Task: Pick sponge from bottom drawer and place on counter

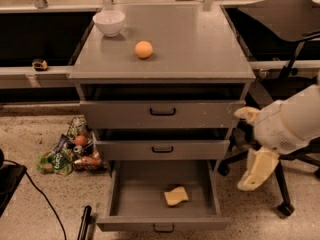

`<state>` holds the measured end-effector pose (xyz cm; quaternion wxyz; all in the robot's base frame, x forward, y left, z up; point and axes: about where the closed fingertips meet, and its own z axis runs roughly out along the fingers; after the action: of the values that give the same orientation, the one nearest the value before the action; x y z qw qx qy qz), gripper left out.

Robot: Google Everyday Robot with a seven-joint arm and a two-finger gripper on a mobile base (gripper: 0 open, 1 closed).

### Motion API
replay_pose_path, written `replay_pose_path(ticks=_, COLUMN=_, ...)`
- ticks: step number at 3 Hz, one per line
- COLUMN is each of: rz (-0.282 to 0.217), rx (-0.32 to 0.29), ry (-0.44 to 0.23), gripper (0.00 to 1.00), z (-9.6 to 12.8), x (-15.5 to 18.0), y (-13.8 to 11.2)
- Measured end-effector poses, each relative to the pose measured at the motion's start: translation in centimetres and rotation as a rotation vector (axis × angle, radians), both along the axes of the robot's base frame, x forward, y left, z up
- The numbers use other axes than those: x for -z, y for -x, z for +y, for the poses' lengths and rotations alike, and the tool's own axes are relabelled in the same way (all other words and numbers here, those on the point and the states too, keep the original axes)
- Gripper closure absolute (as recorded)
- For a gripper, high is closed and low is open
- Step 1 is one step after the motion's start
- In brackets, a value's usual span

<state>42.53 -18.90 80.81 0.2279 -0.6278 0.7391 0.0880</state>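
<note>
The pale yellow sponge [176, 196] lies on the floor of the open bottom drawer [120, 199], right of its middle and near the front. The drawer is pulled far out; its small black handle [163, 228] shows at the front edge. The grey counter [200, 44] tops the cabinet. My gripper [257, 170] hangs from the white arm [292, 124] to the right of the cabinet, outside the drawer, level with the bottom drawer's back and pointing down. It is apart from the sponge and nothing shows in it.
On the counter stand a white bowl [109, 22] at the back left and an orange ball [143, 49]. The two upper drawers are slightly open. An office chair [290, 24] stands behind my arm at right. Snack bags [67, 151] lie on the floor at left.
</note>
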Motion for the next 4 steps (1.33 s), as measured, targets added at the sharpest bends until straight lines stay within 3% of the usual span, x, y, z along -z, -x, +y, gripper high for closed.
replay_pose_path(ticks=2, rz=0.049, rx=-0.197, ry=-0.113, gripper=0.0, z=3.7, x=12.7, y=-0.4)
replay_pose_path(ticks=3, rz=0.121, rx=-0.239, ry=-0.21, gripper=0.0, z=5.6, x=19.6, y=0.1)
replay_pose_path(ticks=4, rz=0.121, rx=-0.239, ry=-0.21, gripper=0.0, z=5.6, x=19.6, y=0.1)
